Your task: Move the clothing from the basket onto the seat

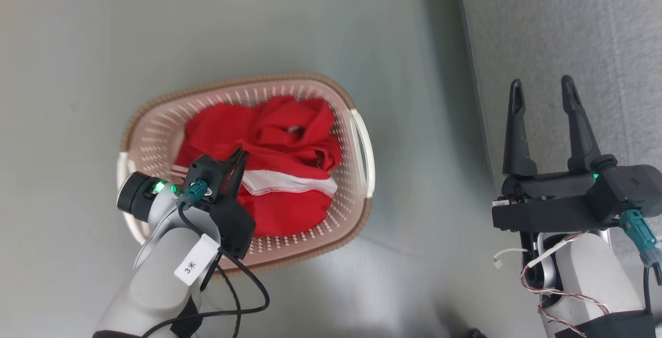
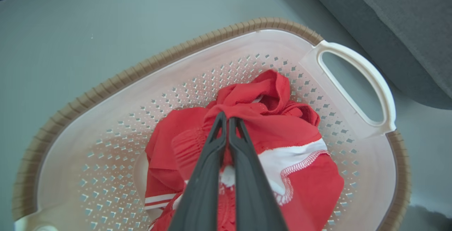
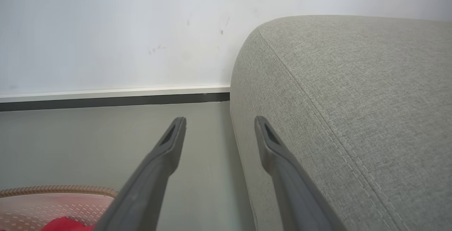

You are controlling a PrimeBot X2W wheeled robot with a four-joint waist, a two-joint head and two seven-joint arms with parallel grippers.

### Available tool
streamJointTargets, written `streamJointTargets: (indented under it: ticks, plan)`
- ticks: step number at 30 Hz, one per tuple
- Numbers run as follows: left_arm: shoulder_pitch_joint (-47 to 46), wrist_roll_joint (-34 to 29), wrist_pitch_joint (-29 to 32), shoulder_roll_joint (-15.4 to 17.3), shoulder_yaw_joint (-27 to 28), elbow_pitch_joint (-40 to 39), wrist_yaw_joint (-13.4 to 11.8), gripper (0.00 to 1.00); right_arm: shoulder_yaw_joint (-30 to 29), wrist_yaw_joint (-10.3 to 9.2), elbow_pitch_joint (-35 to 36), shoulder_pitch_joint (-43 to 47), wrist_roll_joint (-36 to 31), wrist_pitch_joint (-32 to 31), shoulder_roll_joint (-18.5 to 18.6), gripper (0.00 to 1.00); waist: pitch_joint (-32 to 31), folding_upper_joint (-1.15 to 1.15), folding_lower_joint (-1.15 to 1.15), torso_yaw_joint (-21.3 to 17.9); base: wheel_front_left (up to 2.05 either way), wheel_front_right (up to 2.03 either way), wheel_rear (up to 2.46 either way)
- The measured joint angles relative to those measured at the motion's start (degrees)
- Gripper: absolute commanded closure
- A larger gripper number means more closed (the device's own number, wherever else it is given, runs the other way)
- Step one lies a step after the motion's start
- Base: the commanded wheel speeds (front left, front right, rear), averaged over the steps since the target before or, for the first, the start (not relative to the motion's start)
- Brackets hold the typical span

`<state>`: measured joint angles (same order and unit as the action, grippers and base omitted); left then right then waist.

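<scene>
The bright red, white-banded fabric clothing (image 2: pixel 282 132) is heaped at the centre of the cream-white perforated plastic basket (image 2: pixel 176 52), a top fold being pinched by the closed left gripper (image 2: pixel 227 119) for lifting out, while the right gripper (image 1: pixel 540 87) is held open, empty, beside the grey woven-fabric seat (image 1: pixel 569 28)

The basket (image 1: pixel 150 147) stands on the floor (image 1: pixel 258 17), to the left of the seat (image 1: pixel 569 28) and apart from it, one handle turned toward the seat. The clothing (image 1: pixel 289 147) lies heaped in the basket, more toward its right half. The left hand (image 1: pixel 240 153) reaches down into the basket, its tips on top of the heap. The right hand (image 1: pixel 541 87) hangs over the seat's left edge, well apart from the basket. A wall (image 3: pixel 106 29) rises behind the floor and the seat.
</scene>
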<state>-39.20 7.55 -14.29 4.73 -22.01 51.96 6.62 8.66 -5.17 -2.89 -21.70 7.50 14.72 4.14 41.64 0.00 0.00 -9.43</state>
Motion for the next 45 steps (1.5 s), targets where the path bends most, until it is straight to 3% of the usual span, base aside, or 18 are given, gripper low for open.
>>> streamJointTargets:
  ticks: [19,28,45]
  plan:
    - [2.2,3.3,0.0,-0.7,1.1,-10.7,0.5,1.0,1.4,3.93,-9.5,-0.1,0.3,0.0,0.0,0.0,-15.0,0.0,-0.01,4.1,0.0,0.0,0.0]
    - [2.3,5.5,0.0,0.4,2.6,-15.3,0.7,1.0,3.1,5.2,-14.2,0.0,0.7,0.0,-0.2,0.0,-22.8,-0.01,-0.01,5.5,0.0,0.0,0.0]
    - [2.3,9.6,0.0,0.1,1.5,-16.1,0.9,1.0,7.0,8.11,-21.5,3.1,1.1,0.0,-0.5,0.0,-37.5,0.0,-0.01,6.0,0.0,0.0,0.0]
